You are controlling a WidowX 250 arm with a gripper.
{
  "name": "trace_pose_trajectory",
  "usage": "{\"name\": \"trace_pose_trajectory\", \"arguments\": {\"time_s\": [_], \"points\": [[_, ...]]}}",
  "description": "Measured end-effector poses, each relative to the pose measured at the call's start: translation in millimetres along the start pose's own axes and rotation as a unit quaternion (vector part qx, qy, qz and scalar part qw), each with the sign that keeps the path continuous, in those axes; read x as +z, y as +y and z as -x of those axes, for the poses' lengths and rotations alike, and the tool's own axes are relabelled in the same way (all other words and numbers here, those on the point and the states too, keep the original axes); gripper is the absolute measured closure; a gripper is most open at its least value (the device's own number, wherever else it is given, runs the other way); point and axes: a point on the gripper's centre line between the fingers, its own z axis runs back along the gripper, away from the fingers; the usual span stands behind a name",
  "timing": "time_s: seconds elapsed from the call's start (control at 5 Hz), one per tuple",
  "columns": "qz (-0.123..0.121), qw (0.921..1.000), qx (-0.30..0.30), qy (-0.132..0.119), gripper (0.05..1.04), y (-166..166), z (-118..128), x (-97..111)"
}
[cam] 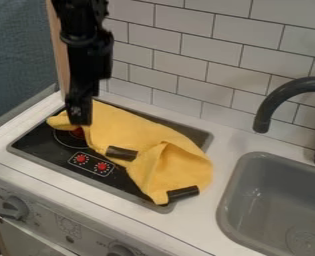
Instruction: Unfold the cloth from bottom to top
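Note:
The yellow cloth (139, 137) lies crumpled and partly folded over the black stove top, its right end spilling onto the white counter. Dark strips mark it near its middle and at its lower right corner. My gripper (79, 117) hangs at the cloth's upper left end, pointing down, right at or just over the fabric. Whether it holds any cloth I cannot tell.
The stove top (46, 156) has red printed knobs on its front part. A grey sink (273, 200) is set in the counter at the right, with a dark curved faucet (273, 107) above it. White wall tiles (186, 65) rise behind.

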Motion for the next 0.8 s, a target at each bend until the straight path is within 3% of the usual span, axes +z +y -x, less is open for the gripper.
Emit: {"name": "trace_pose_trajectory", "arguments": {"time_s": [0.2,0.4,0.8], "points": [[0.017,0.9996,-0.014,-0.019,0.084,-2.9,-7.2,-14.4],[0.046,0.9986,-0.021,-0.016,0.084,-9.1,-8.0,-34.5],[0.073,0.9964,-0.033,-0.029,0.084,-12.2,-25.4,-53.7]]}}
